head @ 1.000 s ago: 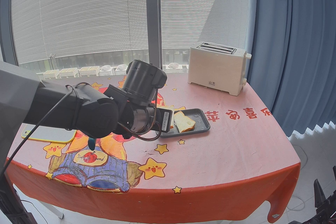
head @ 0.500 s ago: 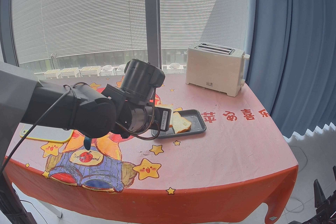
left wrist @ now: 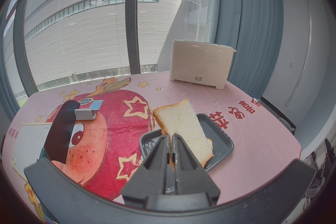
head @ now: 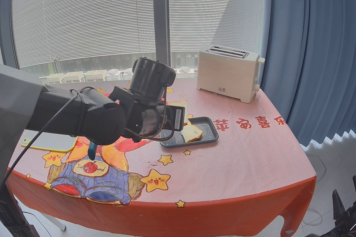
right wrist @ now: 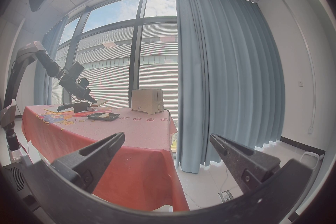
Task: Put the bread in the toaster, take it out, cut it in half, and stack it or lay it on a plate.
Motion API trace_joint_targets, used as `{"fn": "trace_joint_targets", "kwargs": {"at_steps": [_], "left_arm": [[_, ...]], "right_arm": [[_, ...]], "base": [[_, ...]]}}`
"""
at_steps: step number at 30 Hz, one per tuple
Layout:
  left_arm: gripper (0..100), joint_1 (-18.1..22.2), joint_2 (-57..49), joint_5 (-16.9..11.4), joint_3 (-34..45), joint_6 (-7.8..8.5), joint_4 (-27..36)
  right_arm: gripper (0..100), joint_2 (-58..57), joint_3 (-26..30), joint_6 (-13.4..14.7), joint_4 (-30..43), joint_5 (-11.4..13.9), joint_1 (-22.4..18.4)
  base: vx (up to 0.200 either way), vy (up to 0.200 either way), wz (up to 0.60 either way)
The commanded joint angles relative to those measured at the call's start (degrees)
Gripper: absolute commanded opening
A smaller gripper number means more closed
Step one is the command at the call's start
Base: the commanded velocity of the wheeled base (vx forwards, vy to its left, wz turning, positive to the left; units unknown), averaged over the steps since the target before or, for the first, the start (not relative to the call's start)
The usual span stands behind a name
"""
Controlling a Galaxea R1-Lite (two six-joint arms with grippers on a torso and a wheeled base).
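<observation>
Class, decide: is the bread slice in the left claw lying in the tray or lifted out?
Lifted out: the left claw, shut on the bread slice, holds it in the air above the tray.

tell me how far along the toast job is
Done: the left tool is shut on a bread slice, held above the tray. In hand: laying it on the other piece in the tray; the toaster's slots look empty. Left: only setting this piece down.

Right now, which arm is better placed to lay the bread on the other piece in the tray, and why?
Left. Its jaws are shut on a bread slice held above the tray, where the other piece lies. The right jaws stand open, empty, off to the table's side.
</observation>
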Motion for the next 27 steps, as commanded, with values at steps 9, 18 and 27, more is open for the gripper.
{"fn": "trace_joint_targets", "kwargs": {"at_steps": [9, 18, 27], "left_arm": [[0, -0.3, 3.7, -0.2, -0.5, -0.19, 0.3], [0, -1.8, 3.8, -0.9, -0.3, -1.42, 0.2], [0, -1.8, 3.8, -0.9, -0.3, -1.94, 0.2]], "right_arm": [[100, -0.9, 0.8, 0.0, 0.0, 0.0, 0.0], [100, -0.9, 0.8, 0.0, 0.0, 0.0, 0.0], [100, -0.9, 0.8, 0.0, 0.0, 0.0, 0.0]], "base": [[0.000, 0.000, 0.00], [0.000, 0.000, 0.00], [0.000, 0.000, 0.00]]}}
